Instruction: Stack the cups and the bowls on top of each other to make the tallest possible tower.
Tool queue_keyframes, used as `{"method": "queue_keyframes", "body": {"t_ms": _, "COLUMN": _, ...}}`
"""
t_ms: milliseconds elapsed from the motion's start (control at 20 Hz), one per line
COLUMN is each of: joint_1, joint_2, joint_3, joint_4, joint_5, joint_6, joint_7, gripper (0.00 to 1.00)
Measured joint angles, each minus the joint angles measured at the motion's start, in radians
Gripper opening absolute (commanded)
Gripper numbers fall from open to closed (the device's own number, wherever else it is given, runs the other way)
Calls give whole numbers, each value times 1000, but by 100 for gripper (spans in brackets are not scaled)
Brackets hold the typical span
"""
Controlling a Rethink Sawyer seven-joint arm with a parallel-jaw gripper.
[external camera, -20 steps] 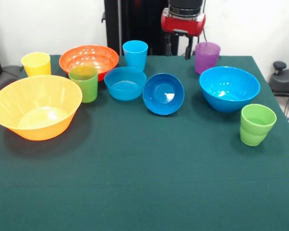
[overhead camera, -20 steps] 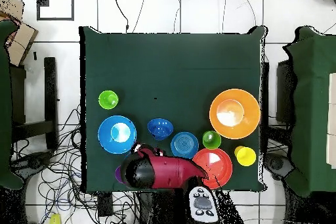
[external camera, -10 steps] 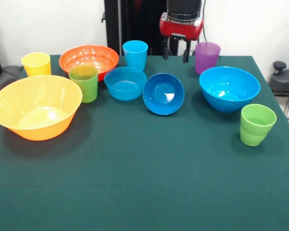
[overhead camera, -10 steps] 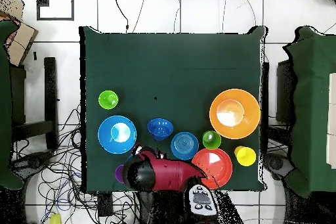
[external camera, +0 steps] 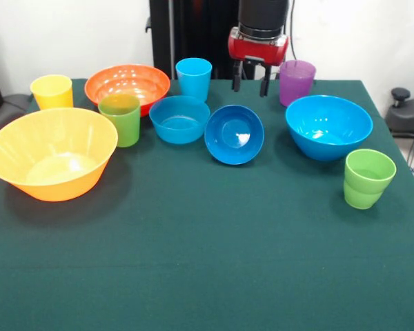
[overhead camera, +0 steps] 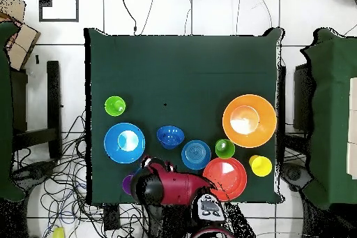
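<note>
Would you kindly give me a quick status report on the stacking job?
Gripper empty, jaws open, above table's far edge beside purple cup. All cups and bowls separate; no tower started. Nothing in the way.

White wall (external camera: pixel 69 34), tiled floor (overhead camera: pixel 209 12) (cables (overhead camera: pixel 49 186) strewn)

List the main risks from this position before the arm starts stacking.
1. The gripper hangs open between the light blue cup and the purple cup; a descent could knock either over.
2. The small dark blue bowl sits tilted and could roll when touched.
3. No tower exists yet.
</note>
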Motion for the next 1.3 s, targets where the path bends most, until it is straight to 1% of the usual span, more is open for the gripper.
{"method": "queue_keyframes", "body": {"t_ms": 300, "joint_1": 5, "joint_2": 27, "joint_3": -15, "joint_4": 1, "joint_5": 0, "joint_6": -36, "joint_7": 0, "gripper": 100}}
{"method": "queue_keyframes", "body": {"t_ms": 550, "joint_1": 13, "joint_2": 66, "joint_3": -24, "joint_4": 1, "joint_5": 0, "joint_6": -73, "joint_7": 0, "gripper": 100}}
{"method": "queue_keyframes", "body": {"t_ms": 1100, "joint_1": 30, "joint_2": 182, "joint_3": -30, "joint_4": 0, "joint_5": 1, "joint_6": -187, "joint_7": 0, "gripper": 100}}
{"method": "queue_keyframes", "body": {"t_ms": 1300, "joint_1": 34, "joint_2": 209, "joint_3": -31, "joint_4": 0, "joint_5": 1, "joint_6": -212, "joint_7": 0, "gripper": 100}}
